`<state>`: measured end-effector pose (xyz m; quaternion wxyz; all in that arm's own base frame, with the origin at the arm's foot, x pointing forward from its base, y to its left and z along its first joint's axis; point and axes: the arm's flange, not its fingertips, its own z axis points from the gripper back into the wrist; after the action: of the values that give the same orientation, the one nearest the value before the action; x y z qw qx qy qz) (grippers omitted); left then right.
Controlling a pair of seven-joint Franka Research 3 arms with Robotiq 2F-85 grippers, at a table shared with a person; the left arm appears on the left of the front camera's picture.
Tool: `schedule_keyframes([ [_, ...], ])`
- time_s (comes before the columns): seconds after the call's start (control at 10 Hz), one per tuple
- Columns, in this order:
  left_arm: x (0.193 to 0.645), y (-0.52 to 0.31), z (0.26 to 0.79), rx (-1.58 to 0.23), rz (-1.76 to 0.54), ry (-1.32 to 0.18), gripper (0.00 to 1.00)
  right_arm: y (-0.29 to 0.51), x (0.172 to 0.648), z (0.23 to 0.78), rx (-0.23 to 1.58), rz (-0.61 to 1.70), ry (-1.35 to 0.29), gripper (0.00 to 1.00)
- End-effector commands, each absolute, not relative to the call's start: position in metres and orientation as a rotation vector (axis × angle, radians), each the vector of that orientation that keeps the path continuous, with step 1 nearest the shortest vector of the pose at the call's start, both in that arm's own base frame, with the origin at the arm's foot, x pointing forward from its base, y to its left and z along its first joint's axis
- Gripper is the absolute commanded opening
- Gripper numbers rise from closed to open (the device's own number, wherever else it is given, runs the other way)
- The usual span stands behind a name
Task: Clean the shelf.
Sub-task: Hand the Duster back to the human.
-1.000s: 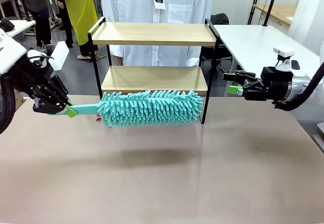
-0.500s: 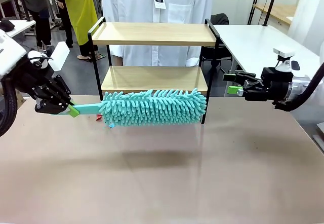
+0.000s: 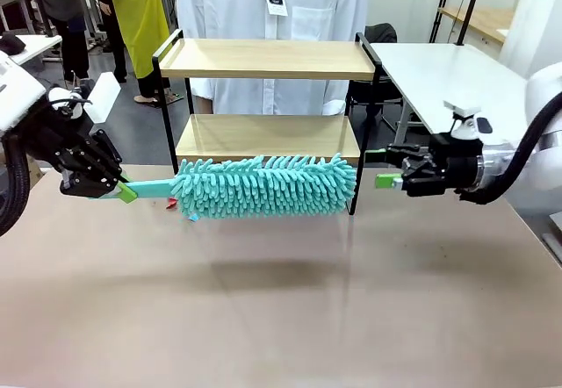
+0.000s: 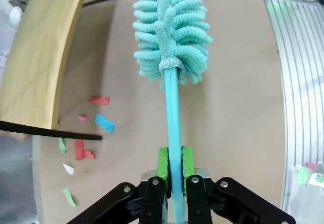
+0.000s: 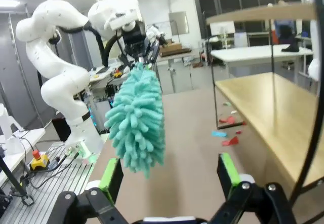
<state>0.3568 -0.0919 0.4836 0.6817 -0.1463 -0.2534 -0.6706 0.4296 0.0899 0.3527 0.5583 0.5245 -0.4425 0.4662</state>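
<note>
Two tools: left tool (image 4: 172,165) clamps the teal duster (image 3: 263,186) handle, right tool (image 5: 169,176) gapes wide, empty.

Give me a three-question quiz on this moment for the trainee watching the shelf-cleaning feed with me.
1. True or false: the left claw is shut on the duster by its handle.
2. Multiple choice: where do the coloured paper scraps lie? A) on the top board of the shelf; B) on the table beside the shelf; C) in the right claw.
3. Fill in: the right claw's jaws stand ____ with nothing between them.

Key: 1 true; 2 B; 3 open.
</note>
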Motion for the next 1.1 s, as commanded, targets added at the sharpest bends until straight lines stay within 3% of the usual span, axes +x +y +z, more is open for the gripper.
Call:
schedule_keyframes([
  [0.0, 0.355, -0.092, 0.485, -0.333, -1.493, -0.563, 0.13, 0.103, 0.424, 0.348, 1.219, 1.109, -0.992, 1.00],
  [0.4, 0.355, -0.092, 0.485, -0.333, -1.493, -0.563, 0.13, 0.125, 0.425, 0.337, 1.222, 1.082, -1.072, 1.00],
  [1.0, 0.355, -0.092, 0.485, -0.333, -1.493, -0.563, 0.13, 0.193, 0.423, 0.345, 1.349, 1.132, -1.063, 1.00],
])
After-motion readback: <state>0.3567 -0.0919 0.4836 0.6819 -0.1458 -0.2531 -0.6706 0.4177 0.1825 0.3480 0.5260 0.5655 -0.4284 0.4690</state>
